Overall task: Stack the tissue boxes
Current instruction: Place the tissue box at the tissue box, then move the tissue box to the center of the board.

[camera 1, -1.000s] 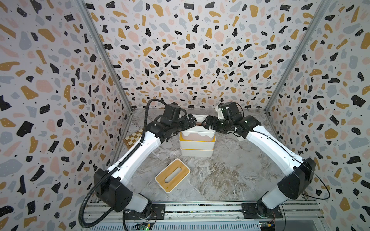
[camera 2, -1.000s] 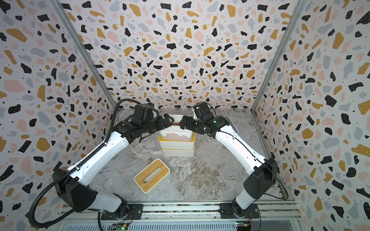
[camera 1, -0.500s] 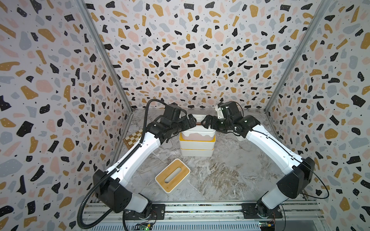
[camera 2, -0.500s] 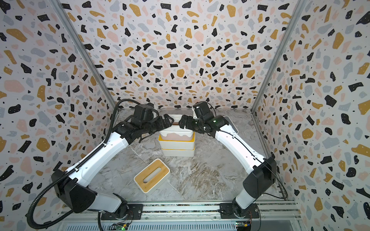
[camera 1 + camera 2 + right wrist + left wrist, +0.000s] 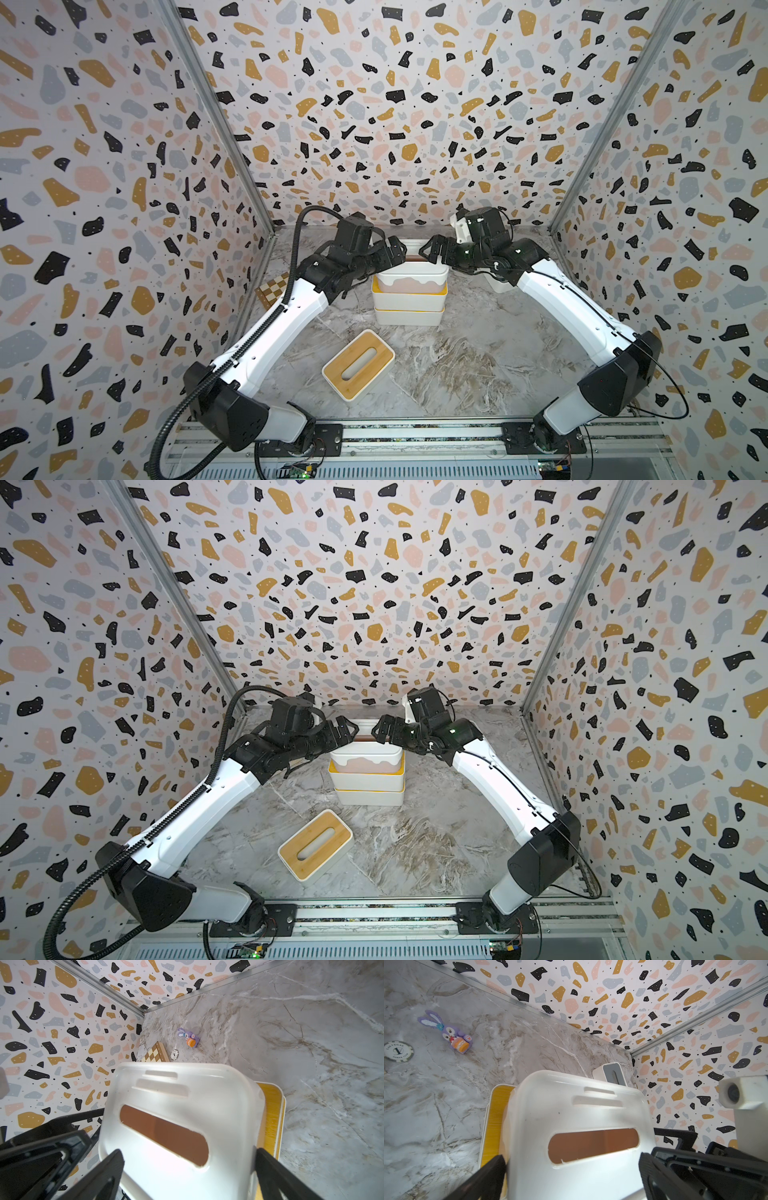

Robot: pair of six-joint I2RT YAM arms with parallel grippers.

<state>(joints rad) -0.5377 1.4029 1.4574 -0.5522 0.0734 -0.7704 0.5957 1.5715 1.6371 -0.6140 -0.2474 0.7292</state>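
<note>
three tissue boxes stand stacked at the centre of the marble tabletop [image 5: 478, 365] in both top views. the lower yellow-lidded box [image 5: 407, 319] is at the bottom, the upper yellow-lidded box [image 5: 409, 301] sits on it, and the pink-sided white box [image 5: 411, 278] is on top, its oval slot facing up.

the left gripper [image 5: 398, 251] reaches in from the left of the frame and the right gripper [image 5: 430, 251] from the right. the two almost meet over the top box, one at each end.

in the left wrist view the left fingers [image 5: 492, 1174] flank the white box close against its walls; i cannot tell whether they are clenched on it or only lying beside it. in the right wrist view the right fingers [image 5: 276, 1172] sit close against its walls at the other end in the same way.

the light wood box [image 5: 358, 365] lies alone in the lower centre of the frame, turned at an angle and well apart from the stack. the grey box [image 5: 613, 1073] stands beyond the stack, mostly hidden under the right arm in the top views.

the chessboard [image 5: 275, 289] lies at the left edge of the tabletop, partly hidden by the left arm. near it are a purple bunny toy [image 5: 450, 1032] and a poker chip [image 5: 397, 1051].
</note>
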